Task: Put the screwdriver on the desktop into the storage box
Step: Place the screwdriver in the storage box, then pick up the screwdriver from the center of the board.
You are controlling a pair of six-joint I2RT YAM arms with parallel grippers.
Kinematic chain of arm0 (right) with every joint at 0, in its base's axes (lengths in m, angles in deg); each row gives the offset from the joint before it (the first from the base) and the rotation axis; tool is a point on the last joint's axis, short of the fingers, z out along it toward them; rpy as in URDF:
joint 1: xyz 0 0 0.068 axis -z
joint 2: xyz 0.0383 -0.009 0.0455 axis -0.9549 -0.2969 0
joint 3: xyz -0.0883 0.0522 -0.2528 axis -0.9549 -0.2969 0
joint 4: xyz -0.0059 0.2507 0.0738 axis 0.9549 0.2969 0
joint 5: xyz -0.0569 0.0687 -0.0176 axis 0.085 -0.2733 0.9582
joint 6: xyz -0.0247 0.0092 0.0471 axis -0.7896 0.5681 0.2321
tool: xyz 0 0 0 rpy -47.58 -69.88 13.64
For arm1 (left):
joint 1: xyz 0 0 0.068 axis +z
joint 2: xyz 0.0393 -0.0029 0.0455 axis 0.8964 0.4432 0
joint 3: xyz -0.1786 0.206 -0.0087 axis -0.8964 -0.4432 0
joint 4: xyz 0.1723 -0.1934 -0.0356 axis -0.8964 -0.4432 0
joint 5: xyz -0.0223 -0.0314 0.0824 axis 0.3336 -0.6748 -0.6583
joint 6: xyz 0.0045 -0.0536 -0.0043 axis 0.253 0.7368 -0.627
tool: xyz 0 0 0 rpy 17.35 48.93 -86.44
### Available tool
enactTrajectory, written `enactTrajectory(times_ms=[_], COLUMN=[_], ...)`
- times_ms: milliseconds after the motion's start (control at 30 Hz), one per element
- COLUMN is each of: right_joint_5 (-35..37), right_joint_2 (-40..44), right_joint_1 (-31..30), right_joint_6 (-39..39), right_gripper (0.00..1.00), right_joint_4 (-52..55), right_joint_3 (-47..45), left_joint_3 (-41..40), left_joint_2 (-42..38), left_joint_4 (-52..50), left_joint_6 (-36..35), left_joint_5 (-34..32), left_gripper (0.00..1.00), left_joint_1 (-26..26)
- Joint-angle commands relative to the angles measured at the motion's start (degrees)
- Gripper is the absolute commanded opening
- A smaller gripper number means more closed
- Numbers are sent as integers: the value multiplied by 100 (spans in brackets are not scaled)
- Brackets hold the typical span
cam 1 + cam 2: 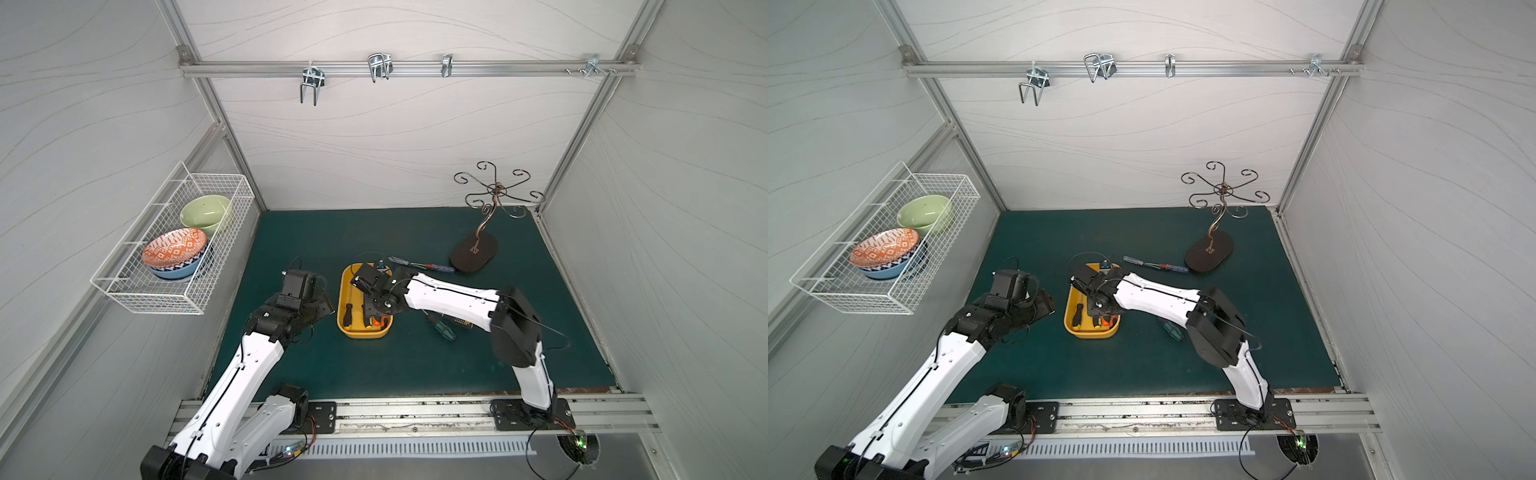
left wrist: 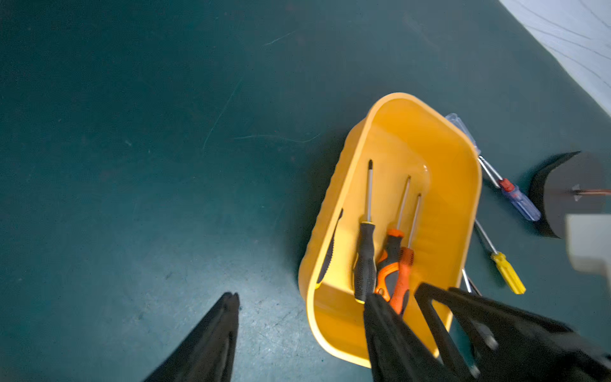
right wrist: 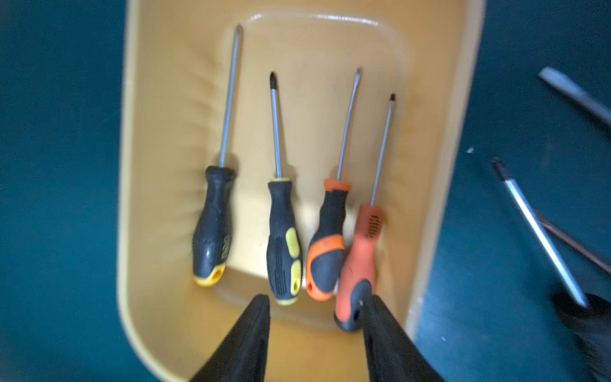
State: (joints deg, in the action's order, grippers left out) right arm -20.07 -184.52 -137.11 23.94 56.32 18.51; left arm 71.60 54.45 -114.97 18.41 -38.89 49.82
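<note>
- The right fingers stand apart over the handle end of the storage box, with nothing clamped between them; this reads to me as a drop-off, not a reach.
- At one fingertip lies an orange-handled screwdriver, inside the box and close along its wall; whether the finger touches the butt, I cannot tell.
- Just past the gap between the fingers lie three more: an orange-and-black screwdriver, a black-and-yellow screwdriver and a black screwdriver; all handles sit toward the fingers and all shafts point away, likely because the box takes them only lengthways.
- Beyond the wall on the orange one's side, out on the worktop, work is left: a yellow-handled screwdriver, a blue-handled screwdriver and a green-handled screwdriver under the right arm.
- Off the opposite wall hover the left fingers, apart and empty; probably parked clear of the right arm's way.
</note>
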Motion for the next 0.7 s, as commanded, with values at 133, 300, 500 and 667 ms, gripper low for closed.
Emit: enactTrajectory(times_ms=[133,300,500,667], right_joint_5=[647,834,681,728], right_joint_2=[2618,4041,5209,5743], right_joint_1=[366,864,1494,1724], right_joint_6=[-265,-202,-204,-301], right_gripper=[52,55,56,56], right_joint_4=[-885,-739,-359,-289], right_joint_3=[-2095,-3375,-3978,-4158], left_joint_3=[992,1330,2380,2791], left_joint_2=[699,1403,2894,3710], left_joint_4=[1348,2719,2617,2701], left_joint_6=[-1456,-1604,-3206,-5758], left_joint_5=[1012,2345,3136,3950], left_gripper=[64,64,68,71], left_joint_1=[29,-29,-516,-529])
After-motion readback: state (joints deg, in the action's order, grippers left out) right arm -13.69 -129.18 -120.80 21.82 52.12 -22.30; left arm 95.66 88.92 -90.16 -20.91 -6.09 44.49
